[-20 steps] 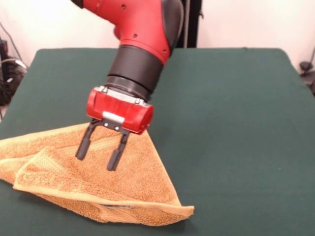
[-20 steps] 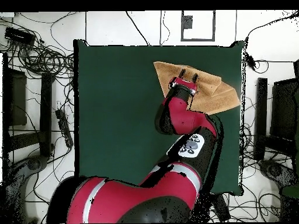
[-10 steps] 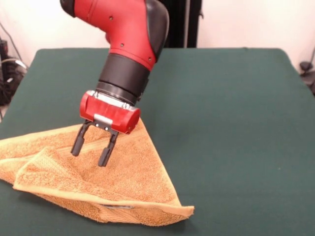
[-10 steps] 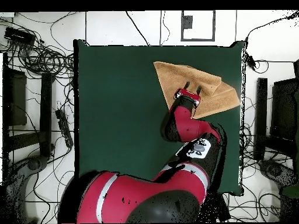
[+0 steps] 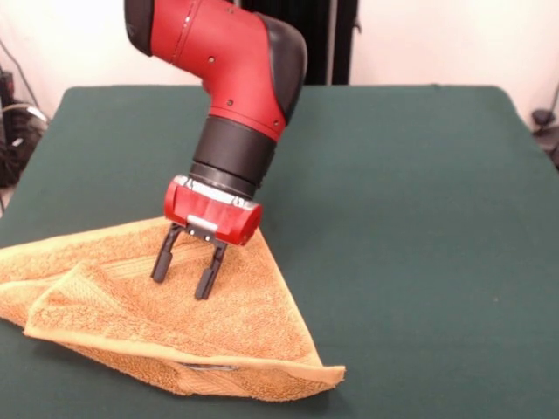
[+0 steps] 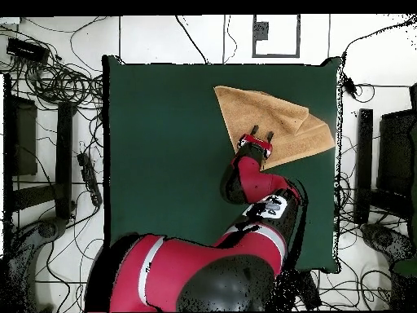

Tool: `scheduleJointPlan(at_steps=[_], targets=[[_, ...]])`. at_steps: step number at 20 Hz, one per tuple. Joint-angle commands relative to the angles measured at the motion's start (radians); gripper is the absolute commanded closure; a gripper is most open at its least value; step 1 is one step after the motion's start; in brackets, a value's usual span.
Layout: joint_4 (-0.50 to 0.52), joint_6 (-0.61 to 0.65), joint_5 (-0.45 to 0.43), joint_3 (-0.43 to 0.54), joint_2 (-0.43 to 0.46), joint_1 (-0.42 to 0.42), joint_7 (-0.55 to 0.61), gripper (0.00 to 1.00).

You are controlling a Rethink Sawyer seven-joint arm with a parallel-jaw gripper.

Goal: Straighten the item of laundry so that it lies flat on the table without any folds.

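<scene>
The small orange-tan terry-cloth towel (image 5: 166, 314) lay folded over itself into a rough triangle near one corner of the large bench covered in dark green cloth (image 5: 410, 218), with a doubled flap along its near edge and one tip pointing out toward the bench's middle; in the overhead view the same towel (image 6: 281, 122) sat close to two edges of the bench (image 6: 163, 155), so most of the green surface was free for spreading. The red and black arm (image 5: 231, 78) reached down at a slant, which placed the black two-fingered claw (image 5: 186, 275) above the towel's upper layer rather than beside it. The claw was released, its fingers spread apart and gripping nothing; whether the tips touched the pile could not be told. This stance probably served to pinch the top layer and draw it off the lower one. The fold remained, so the task was judged unfinished.
</scene>
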Motion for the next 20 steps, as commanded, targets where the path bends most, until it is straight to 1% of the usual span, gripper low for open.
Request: scheduleJointPlan(at_steps=[1,5,9,15,20], targets=[[0.040,-0.001,0.024,0.153,0.091,0.027,0.143,0.00],[0.021,-0.074,0.059,0.108,0.115,0.036,0.127,0.00],[0.004,-0.130,0.082,0.088,0.133,0.031,0.114,0.00],[-0.009,-0.142,0.066,0.095,0.133,0.013,0.106,0.00],[-0.033,-0.118,0.023,0.108,0.125,-0.009,0.094,0.00]])
